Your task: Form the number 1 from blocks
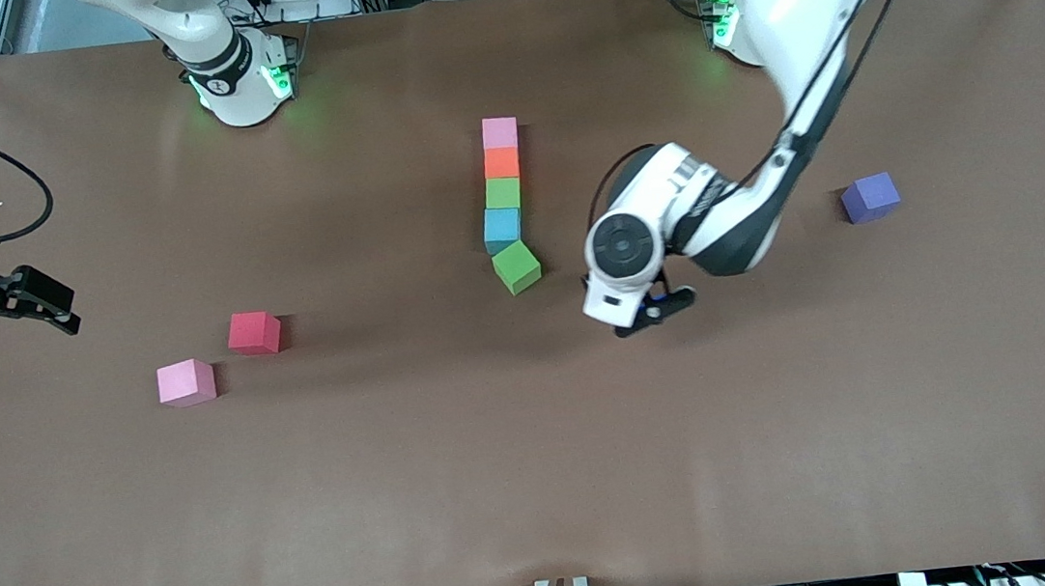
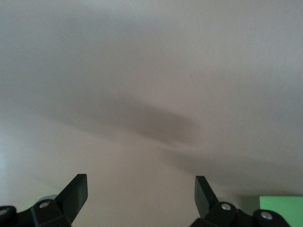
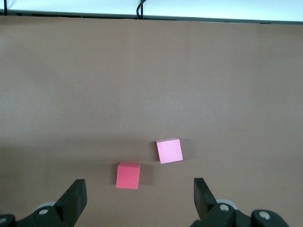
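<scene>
Brown desk (image 1: 543, 485) fills the front frame, robot bases along its top edge. Centre of frame: column of four blocks running top to bottom, touching: pink block (image 1: 499, 132), orange block (image 1: 501, 162), green block (image 1: 502, 193), blue block (image 1: 502, 229). Second green block (image 1: 517, 267) sits at the column's lower end, rotated and slid a bit toward frame right, so the stroke's foot is crooked.

Left hand (image 1: 653, 311) hovers low just right of that skewed cube in the frame, fingers spread wide, nothing between them; its wrist view shows only a green corner (image 2: 281, 211) at the edge. The skewed cube lies toward frame left of this hand, close by.

Loose blocks: purple block (image 1: 870, 197) at frame right, near the left arm; red block (image 1: 254, 333) and loose pink block (image 1: 186, 383) at lower left, apart, nearer the right hand (image 1: 14, 306). Right hand waits at the left edge, fingers spread, empty, red (image 3: 128, 175) and pink (image 3: 169, 151) ahead of it.

Likely next: left arm squares the skewed green, being nearest.
</scene>
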Available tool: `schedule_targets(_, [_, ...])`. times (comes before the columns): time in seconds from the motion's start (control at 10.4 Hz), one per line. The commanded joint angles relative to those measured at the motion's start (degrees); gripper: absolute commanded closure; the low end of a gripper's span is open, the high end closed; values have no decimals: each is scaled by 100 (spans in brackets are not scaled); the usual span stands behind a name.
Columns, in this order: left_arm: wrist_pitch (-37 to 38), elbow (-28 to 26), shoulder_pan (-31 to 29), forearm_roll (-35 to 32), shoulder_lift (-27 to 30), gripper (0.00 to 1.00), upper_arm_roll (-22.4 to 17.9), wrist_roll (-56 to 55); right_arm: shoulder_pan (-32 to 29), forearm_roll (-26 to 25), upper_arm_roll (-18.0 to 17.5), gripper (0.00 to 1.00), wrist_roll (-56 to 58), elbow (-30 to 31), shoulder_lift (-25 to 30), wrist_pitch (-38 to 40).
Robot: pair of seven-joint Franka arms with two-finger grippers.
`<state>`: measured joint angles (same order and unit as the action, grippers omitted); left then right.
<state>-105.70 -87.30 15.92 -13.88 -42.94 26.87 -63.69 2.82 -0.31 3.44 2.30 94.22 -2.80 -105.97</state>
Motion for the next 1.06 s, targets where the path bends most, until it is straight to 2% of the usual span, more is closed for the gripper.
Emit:
schedule_targets(0.0, [24,99,217,350,-276,0,-24,-82,79,-31,25,0,-116,-220,-45,313])
schedule_targets(0.58, [-213,143,911,536,-470,0,-59,-91,105,22,-19,0,-116,-290,-1,1016])
schedule_targets(0.87, [-293,161,957,-209,-435,0,-77,-108,96,48,-10,0,-116,-290,-1,1034])
schedule_targets(0.96, [-302,178,957,-264,-426,0,-77,-152,96,48,-10,0,-116,-290,-1,1034])
